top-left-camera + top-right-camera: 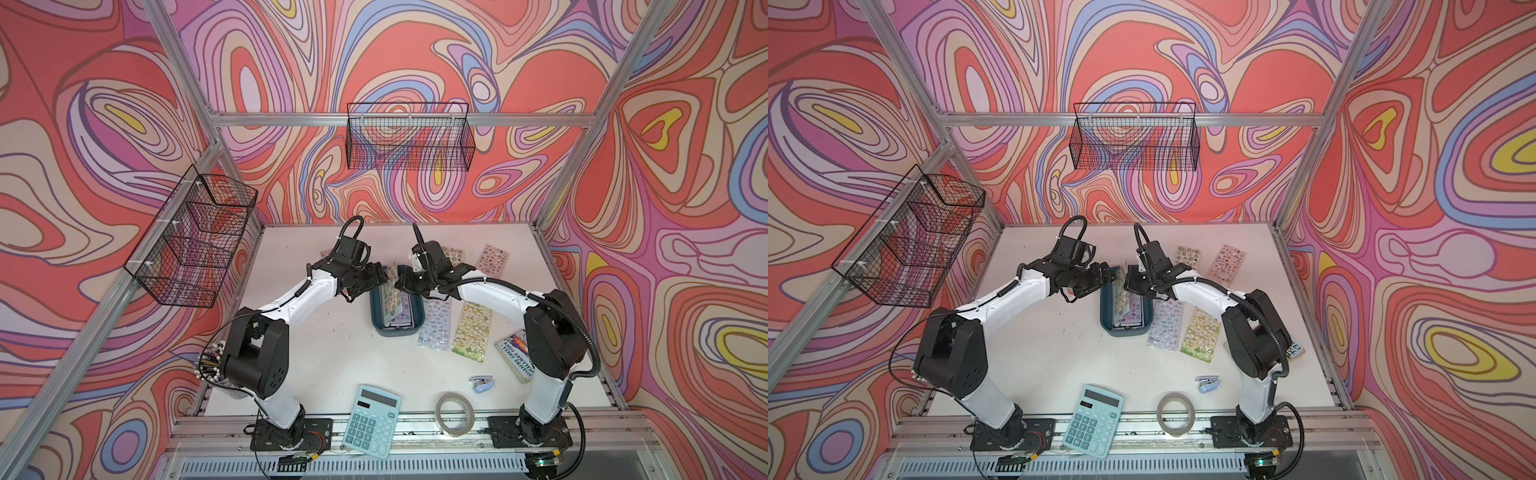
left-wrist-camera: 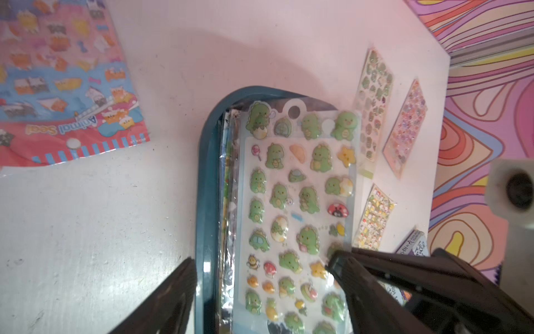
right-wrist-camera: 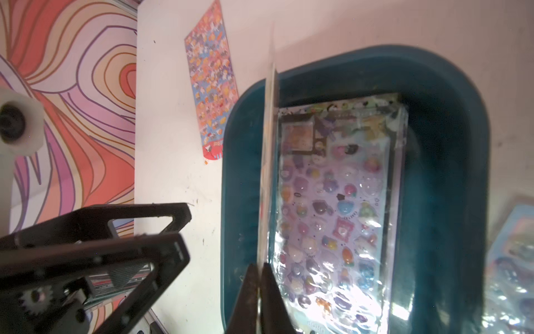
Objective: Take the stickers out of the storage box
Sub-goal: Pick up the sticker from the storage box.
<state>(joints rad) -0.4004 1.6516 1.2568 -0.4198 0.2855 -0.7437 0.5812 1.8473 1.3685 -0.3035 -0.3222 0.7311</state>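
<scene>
Green dino sticker sheet (image 2: 297, 202) pinched in R gripper (image 3: 260, 270); L gripper (image 2: 261, 260) spread wide.

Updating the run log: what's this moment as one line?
right gripper: jaws shut on dinosaur sticker sheet | left gripper: jaws open | storage box: more stickers inside

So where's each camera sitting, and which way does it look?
Top views: a pair high above the table, looking down; left arm and right arm show whole.
Left wrist: on the left arm, looking past its open left pincer at the sticker sheet and the storage box.
Right wrist: on the right arm, looking along the right pincer, shut on that sheet's edge.
Shared: all four show the storage box.
</scene>
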